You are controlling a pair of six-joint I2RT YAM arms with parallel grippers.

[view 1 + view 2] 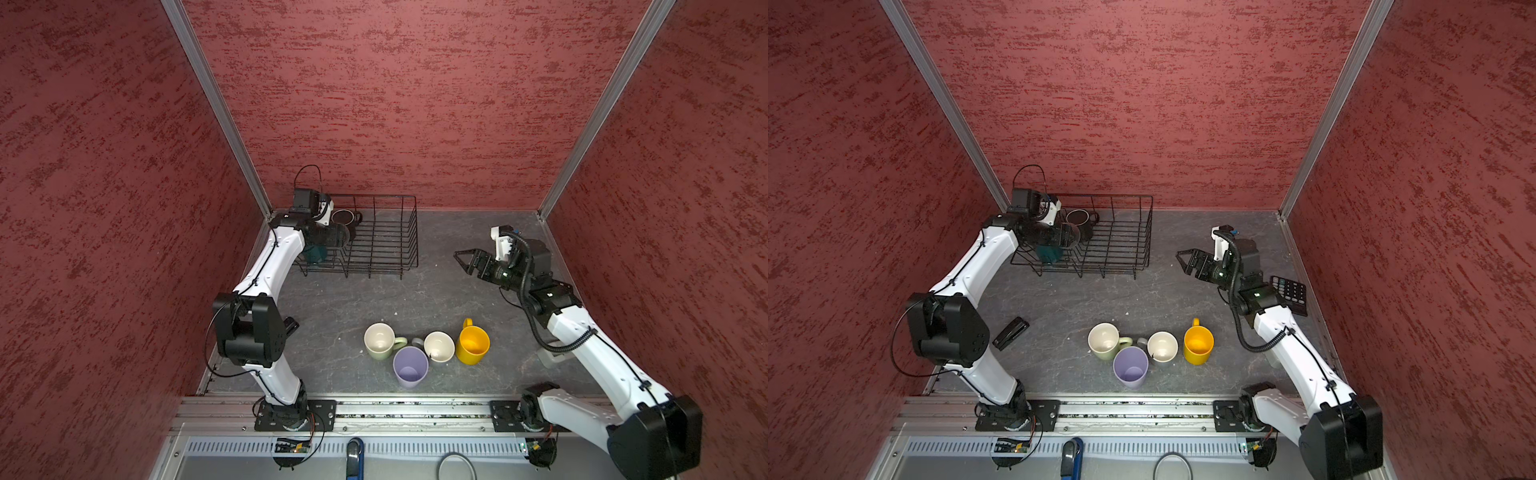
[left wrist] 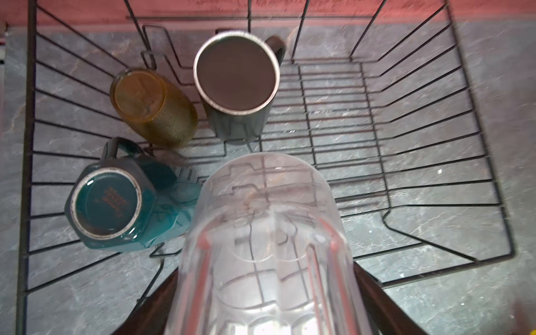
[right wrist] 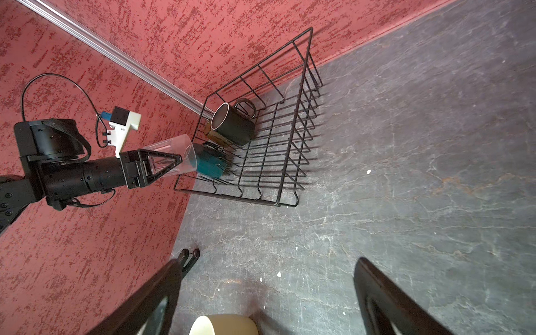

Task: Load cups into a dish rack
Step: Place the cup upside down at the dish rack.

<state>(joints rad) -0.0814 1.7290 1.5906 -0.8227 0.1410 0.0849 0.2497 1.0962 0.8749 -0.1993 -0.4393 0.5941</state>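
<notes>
The left gripper (image 3: 177,161) pinches the clear ribbed glass tumbler (image 2: 266,232) over the black wire dish rack's (image 1: 386,245) near-left corner, beside the inverted teal mug (image 2: 110,203). This probably packs the cups tightly. The right gripper (image 1: 463,262) waits right of the rack, jaws spread and empty.

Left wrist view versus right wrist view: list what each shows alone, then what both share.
Left wrist only: the bases of the teal mug and amber tumbler, facing the camera. Right wrist only: the left gripper from outside, shut on the clear glass; the open right gripper; a pale mug, its side and part of its rim. Both: the dish rack, black mug, teal mug and clear glass.
</notes>
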